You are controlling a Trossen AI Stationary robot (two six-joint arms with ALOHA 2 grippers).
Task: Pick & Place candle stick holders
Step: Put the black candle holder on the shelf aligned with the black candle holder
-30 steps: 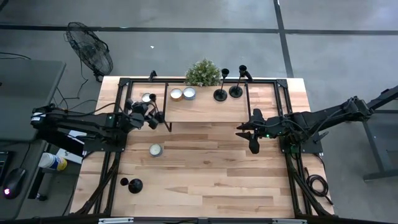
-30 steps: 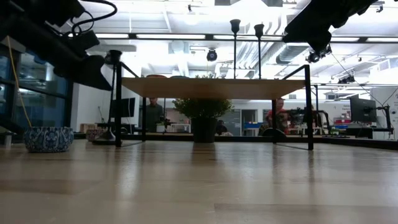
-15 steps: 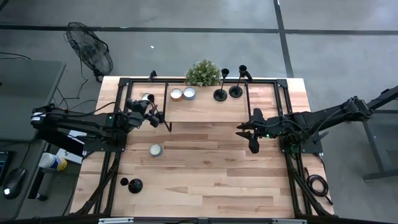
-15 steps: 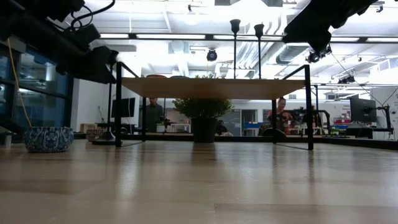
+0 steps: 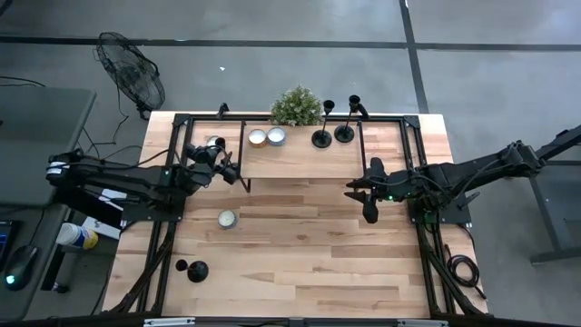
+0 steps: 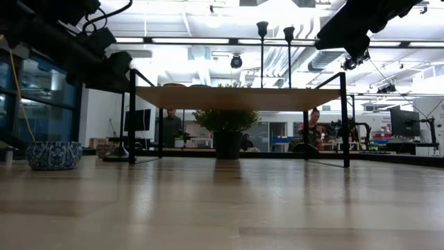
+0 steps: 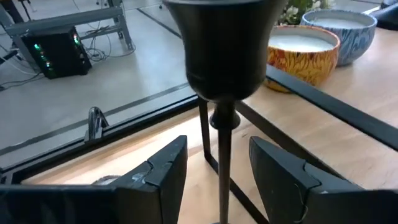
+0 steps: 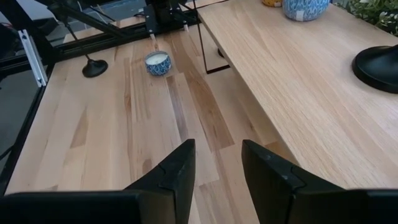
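High view straight down, low view level, both sharing raised shelf [image 5: 300,154].

Setting: open-plan robotics lab or workshop. Grey sealed concrete floor [image 5: 272,73] with dark taped lines around a light wooden bench top [image 5: 300,254]. Black round-caged pedestal fan [image 5: 132,71] stands beside it. Low view: exposed ceiling ducts [image 6: 277,59], strip lighting, further equipment benches, dark computer monitors [image 6: 404,122], people [image 6: 171,125] in the background.
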